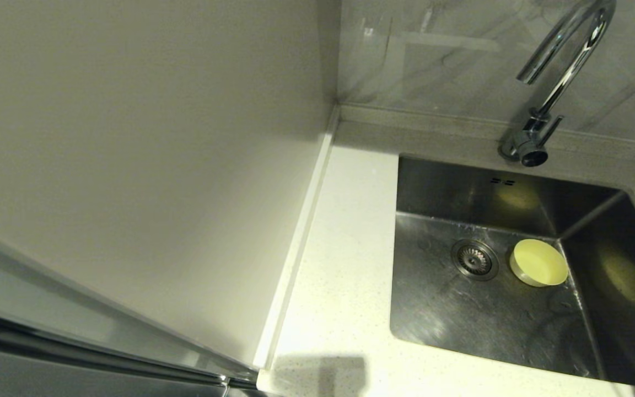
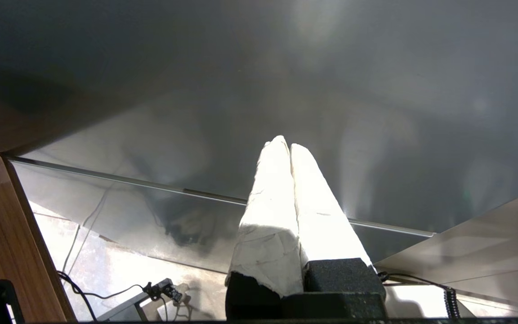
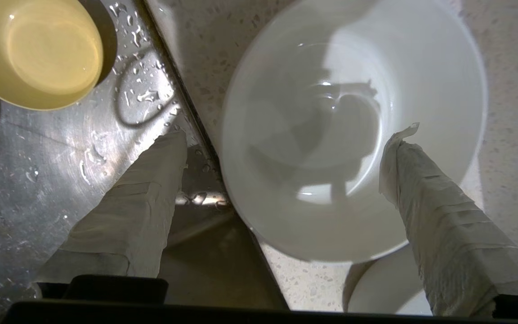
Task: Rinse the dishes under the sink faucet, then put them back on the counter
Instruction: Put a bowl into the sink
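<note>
1. Hovering with fingers spread wide, the right gripper (image 3: 281, 148) straddles a white bowl (image 3: 353, 130) on the speckled counter (image 3: 511, 90), gripping nothing.
2. Beneath it peeks a second white bowl (image 3: 376, 292).
3. A yellow bowl (image 1: 539, 262) sits in the wet steel sink (image 1: 461, 314), beside the drain (image 1: 474, 259), below the faucet (image 1: 565, 60).
4. The left gripper (image 2: 286, 144) is parked, fingers together.

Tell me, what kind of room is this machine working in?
Most likely a home kitchen: a stainless steel sink set into a speckled white counter, a tall chrome faucet behind it, and a yellow bowl lying in the basin.
</note>
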Motion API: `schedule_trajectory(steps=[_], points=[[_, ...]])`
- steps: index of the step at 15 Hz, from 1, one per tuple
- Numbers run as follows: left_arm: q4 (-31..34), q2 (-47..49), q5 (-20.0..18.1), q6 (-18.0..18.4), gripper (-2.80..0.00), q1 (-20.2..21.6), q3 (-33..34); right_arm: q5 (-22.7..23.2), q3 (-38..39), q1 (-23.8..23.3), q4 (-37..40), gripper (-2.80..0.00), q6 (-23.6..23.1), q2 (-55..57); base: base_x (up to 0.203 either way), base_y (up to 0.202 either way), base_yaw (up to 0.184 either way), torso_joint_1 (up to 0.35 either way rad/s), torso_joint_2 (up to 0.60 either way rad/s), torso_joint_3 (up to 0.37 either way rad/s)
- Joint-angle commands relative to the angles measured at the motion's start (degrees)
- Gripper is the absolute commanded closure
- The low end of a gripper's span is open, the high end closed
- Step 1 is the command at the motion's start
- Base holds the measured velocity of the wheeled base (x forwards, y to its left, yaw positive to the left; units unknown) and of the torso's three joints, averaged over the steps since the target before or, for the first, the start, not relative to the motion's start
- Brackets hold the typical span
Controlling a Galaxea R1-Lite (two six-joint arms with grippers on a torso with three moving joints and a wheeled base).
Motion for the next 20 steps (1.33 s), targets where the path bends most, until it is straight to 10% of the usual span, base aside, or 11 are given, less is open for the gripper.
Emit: schedule_trajectory(steps=[1,2,3,14,20], points=[[-0.01,-0.06,0.00,-0.02,0.00,0.02,0.18,0.03,0.05,-0.03,0.18,-2.80,-0.11,1.13,0.000,0.000,0.000,0.000,0.00,0.000],[-0.01,0.00,0.00,-0.02,0.00,0.02,0.18,0.03,0.15,-0.02,0.18,-2.80,-0.36,1.29,0.000,0.000,0.000,0.000,0.00,0.000],[-0.01,0.00,0.00,-0.02,0.00,-0.06,0.18,0.03,0.32,-0.02,0.18,0.00,-0.81,1.32,0.000,0.000,0.000,0.000,0.00,0.000],[-0.01,0.00,0.00,-0.02,0.00,0.02,0.18,0.80,1.05,0.76,0.09,0.00,-1.28,0.22,0.000,0.000,0.000,0.000,0.00,0.000],[-0.01,0.00,0.00,-0.02,0.00,-0.05,0.18,3.92,3.27,11.55,-1.21,0.00,0.42,-6.66,0.000,0.000,0.000,0.000,0.00,0.000]])
